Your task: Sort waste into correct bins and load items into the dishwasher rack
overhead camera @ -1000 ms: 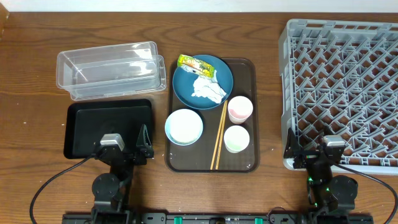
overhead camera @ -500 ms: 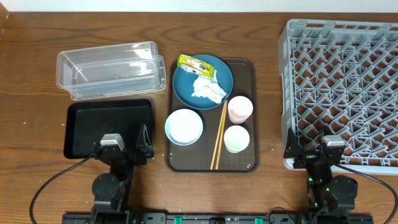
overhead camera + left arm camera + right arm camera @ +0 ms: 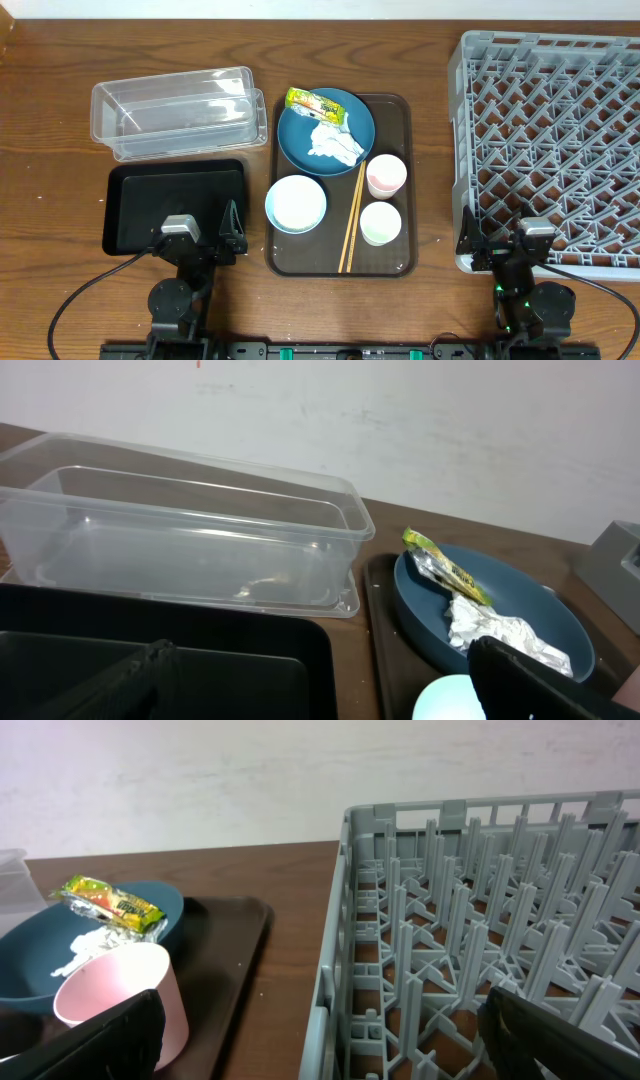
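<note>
Brown wooden table point(image 3: 430, 60) lay under your two arms. Your left gripper point(image 3: 320, 660) hung with jaws spread wide and empty at the near edge of the black tray point(image 3: 130, 205). Your right gripper point(image 3: 320, 1010) stood equally wide, empty, by the near corner of the dishwasher rack point(image 3: 550, 60). You had wrapper point(image 3: 315, 102) and tissue point(image 3: 335, 143) lying on the dark-blue plate point(image 3: 295, 135), on the brown serving tray point(image 3: 310, 255).

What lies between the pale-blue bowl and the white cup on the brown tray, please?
The wooden chopsticks lie between the bowl and white cup, as the overhead view shows.
</note>
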{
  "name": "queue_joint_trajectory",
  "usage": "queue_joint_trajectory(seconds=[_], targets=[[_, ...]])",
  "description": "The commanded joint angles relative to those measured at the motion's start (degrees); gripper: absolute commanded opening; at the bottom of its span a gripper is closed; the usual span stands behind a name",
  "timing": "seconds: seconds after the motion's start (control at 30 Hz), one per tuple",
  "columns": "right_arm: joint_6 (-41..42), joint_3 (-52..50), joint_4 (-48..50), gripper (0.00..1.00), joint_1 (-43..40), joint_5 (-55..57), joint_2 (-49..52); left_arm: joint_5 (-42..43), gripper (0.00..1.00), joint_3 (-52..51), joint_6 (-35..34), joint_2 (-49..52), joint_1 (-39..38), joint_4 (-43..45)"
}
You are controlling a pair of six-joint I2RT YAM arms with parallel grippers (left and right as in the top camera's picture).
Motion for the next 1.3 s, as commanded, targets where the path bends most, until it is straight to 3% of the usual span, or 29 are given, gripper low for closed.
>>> queue_joint_trajectory(seconds=[0.0, 0.7, 0.83, 1.03, 1.27], targets=[[-0.35, -0.22, 0.02, 0.99, 0.85, -0.02, -0.33, -0.72, 0.95, -0.85, 0.31, -0.5, 0.26, -2.4], [3.78, 1.57, 0.13, 0.99, 0.85, 1.84, 0.02, -0.68, 0.95, 2.05, -1.27, 2.51, 0.26, -2.45], [3.74, 6.58, -0.94, 0.99, 0.85, 4.07, 3.98, -0.7, 0.94, 9.4, -1.22, 10.23, 0.26, -5.66], [3.48, 19.56, -4.83, 0.99, 0.85, 5.77, 20.33, -0.68, 0.95, 26.53, -1.2, 29.77, 0.26, -15.85], [-1.53, 39.12, -21.07, 0.99, 0.85, 5.38, 43.01, -0.02, 0.94, 50.27, -1.16, 52.7, 0.26, -40.35]])
